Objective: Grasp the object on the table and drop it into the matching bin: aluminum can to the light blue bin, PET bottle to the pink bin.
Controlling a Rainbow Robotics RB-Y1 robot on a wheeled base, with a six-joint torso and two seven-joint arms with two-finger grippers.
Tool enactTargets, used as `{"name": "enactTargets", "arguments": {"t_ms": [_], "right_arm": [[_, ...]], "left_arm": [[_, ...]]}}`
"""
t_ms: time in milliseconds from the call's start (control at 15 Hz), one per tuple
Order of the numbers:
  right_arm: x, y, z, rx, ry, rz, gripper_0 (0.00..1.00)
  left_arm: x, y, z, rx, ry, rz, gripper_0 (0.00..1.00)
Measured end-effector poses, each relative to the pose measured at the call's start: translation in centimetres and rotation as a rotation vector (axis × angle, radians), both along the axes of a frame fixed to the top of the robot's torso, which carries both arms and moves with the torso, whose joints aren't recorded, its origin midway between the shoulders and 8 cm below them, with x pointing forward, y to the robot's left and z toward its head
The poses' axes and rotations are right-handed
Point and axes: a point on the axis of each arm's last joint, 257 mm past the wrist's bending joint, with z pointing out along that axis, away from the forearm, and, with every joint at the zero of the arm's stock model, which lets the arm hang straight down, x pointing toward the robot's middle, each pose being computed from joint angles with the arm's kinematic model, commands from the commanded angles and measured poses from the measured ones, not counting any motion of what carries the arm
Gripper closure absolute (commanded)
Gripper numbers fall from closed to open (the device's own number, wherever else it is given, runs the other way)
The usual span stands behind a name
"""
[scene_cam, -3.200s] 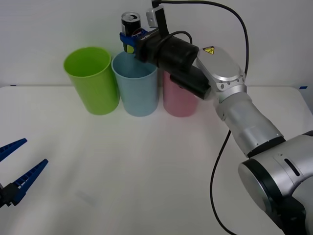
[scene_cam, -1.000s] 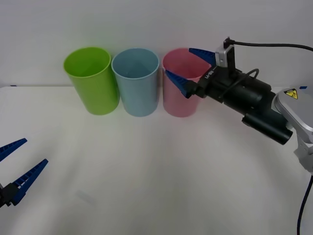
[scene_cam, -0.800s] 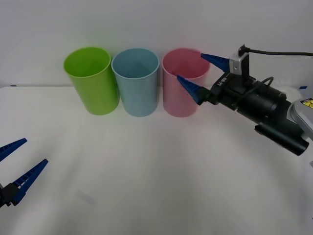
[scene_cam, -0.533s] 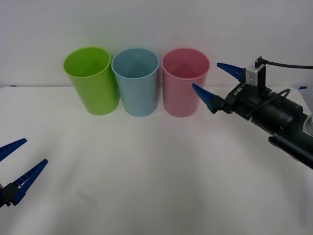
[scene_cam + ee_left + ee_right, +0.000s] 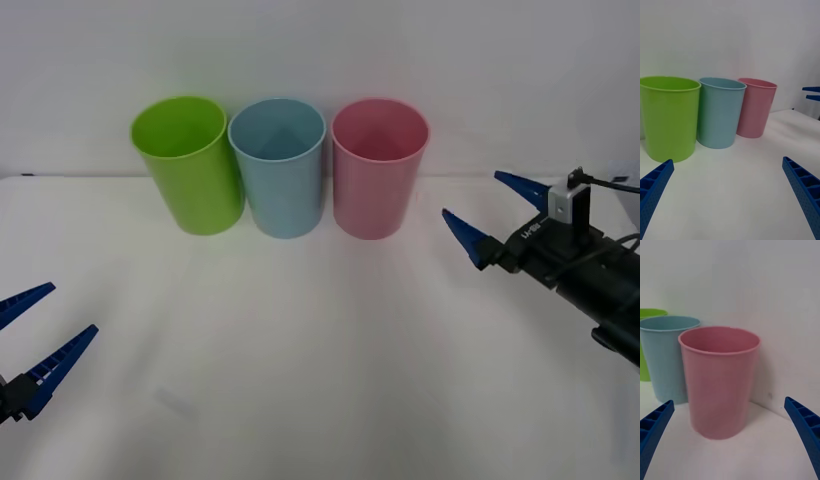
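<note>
the small dark aluminum can is nowhere on the broad white table (image 5: 300,340), and neither of my grippers holds it; i judge it lies inside the tall round light blue plastic bin (image 5: 278,165), though the bin's depth is hidden from every angle i have, so i cannot confirm that. if so, the drop is done and only parking my arms is left. that bin stands between the tall lime green plastic bin (image 5: 186,162) and the tall pink plastic bin (image 5: 378,165), the three just beside one another along the far edge. my right gripper (image 5: 495,215) hangs well above the table, off to the right of the pink bin, blue ribbed fingers spread wide and empty. my left gripper (image 5: 35,345) waits at the near left edge, fingers spread too, partly cut off by the frame
</note>
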Motion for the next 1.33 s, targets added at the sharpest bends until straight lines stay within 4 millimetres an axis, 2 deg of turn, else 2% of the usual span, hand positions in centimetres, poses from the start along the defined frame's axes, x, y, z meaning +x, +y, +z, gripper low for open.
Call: {"name": "enactTargets", "arguments": {"t_ms": [400,733,1333], "right_arm": [[-2.9,-5.3,-3.7,-0.083,-0.013,-0.106,0.00],[-6.3,-6.6,-5.4,-0.061,-0.004,-0.089,0.00],[-15.0,-9.1,-7.4,-0.023,0.057,0.011,0.00]], "left_arm": [[0.0,0.0,0.0,0.000,0.000,0.000,0.00],[0.0,0.0,0.0,0.000,0.000,0.000,0.00],[0.0,0.0,0.0,0.000,0.000,0.000,0.00]]}}
